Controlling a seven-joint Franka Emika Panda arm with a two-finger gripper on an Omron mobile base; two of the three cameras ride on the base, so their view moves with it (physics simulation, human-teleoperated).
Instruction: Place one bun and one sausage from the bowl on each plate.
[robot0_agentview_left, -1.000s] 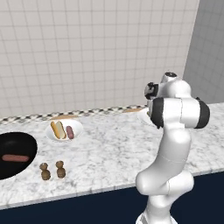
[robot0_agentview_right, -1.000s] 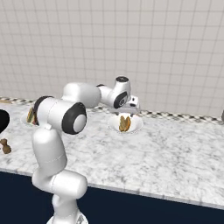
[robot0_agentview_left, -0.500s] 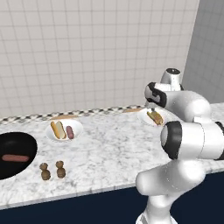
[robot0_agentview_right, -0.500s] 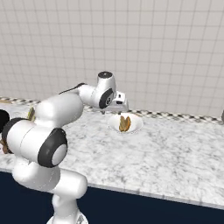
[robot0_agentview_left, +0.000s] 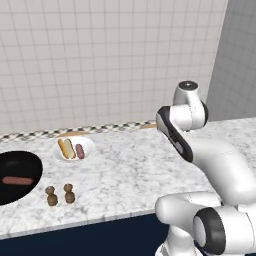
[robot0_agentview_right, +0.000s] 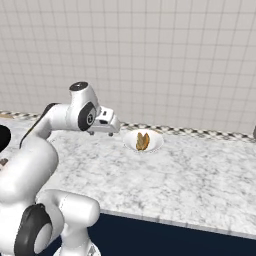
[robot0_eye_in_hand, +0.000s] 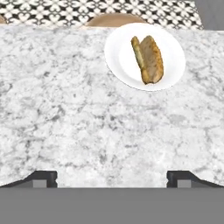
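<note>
Gripper (robot0_eye_in_hand: 112, 177) wide open, holding nothing — bun (robot0_eye_in_hand: 148, 59) on plate (robot0_eye_in_hand: 122, 57); no writing visible.

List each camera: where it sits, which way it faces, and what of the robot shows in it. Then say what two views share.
Left base view: behind the arm to its left, facing the tiled wall; black bowl with a sausage, a filled plate, arm at lower right.
Right base view: behind to its right; arm at lower left, gripper beside the bun plate.
Hand view: on the hand, looking down at the counter; open fingertips at bottom.
Shared: right base and hand views both show that bun.
</note>
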